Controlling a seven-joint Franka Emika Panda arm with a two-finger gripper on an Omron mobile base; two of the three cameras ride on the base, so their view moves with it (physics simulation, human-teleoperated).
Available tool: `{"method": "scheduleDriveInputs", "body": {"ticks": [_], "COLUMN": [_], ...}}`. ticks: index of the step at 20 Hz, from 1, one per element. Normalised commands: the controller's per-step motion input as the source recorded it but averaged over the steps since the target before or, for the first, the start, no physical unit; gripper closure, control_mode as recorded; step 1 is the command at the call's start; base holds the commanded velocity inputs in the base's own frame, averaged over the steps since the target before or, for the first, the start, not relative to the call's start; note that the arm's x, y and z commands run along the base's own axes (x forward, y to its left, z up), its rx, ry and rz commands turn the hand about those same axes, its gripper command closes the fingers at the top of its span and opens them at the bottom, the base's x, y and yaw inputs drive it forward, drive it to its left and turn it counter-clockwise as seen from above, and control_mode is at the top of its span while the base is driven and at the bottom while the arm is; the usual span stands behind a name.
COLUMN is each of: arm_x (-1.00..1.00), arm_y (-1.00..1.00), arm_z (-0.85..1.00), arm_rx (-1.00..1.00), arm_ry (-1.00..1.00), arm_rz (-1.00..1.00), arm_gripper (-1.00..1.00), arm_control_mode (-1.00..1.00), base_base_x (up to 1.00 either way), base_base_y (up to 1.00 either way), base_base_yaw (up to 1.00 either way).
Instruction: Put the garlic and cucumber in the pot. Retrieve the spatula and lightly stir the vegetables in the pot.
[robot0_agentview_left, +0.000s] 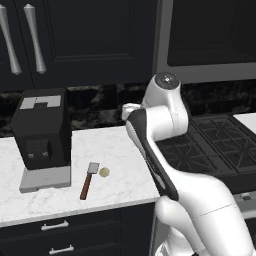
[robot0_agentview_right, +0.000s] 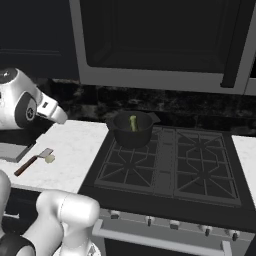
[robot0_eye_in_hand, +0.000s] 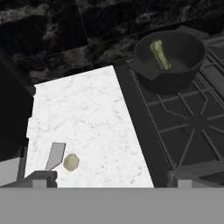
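Lying beside pincer's (robot0_eye_in_hand: 107, 178) left tip, garlic (robot0_eye_in_hand: 71, 162), cucumber (robot0_eye_in_hand: 160, 55) in pot (robot0_eye_in_hand: 175, 78)

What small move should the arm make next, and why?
Probably lower the open gripper toward the garlic. The cucumber already lies in the pot, while the garlic sits on the counter beside the spatula blade.

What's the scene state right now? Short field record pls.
pot: on the stove's rear left burner
cucumber: inside the pot, leaning on its wall
garlic: on the white counter, touching or nearly touching the spatula blade
spatula: flat on the counter, untouched
gripper: open, empty, above the counter
coffee machine: on the counter, left of the spatula
done: cucumber in the pot
left: garlic, stirring
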Motion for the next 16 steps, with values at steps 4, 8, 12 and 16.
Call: {"method": "scheduleDriveInputs", "body": {"ticks": [4, 8, 12, 16], "arm_x": [-0.03, 0.00, -0.03, -0.02], "arm_y": [0.20, 0.16, 0.58, 0.51], "arm_z": [-1.00, -1.00, -0.92, -0.73], "arm_rx": [0.00, 0.00, 0.00, 0.00], "arm_ry": [0.40, 0.38, 0.18, 0.05], "arm_rz": [0.00, 0.04, 0.10, 0.09], "arm_gripper": [-1.00, -1.00, -1.00, -1.00], "arm_control_mode": [-1.00, -1.00, -1.00, -1.00], "base_base_x": [0.00, 0.00, 0.00, 0.00], "base_base_y": [0.00, 0.00, 0.00, 0.00], "base_base_yaw": [0.00, 0.00, 0.00, 0.00]}}
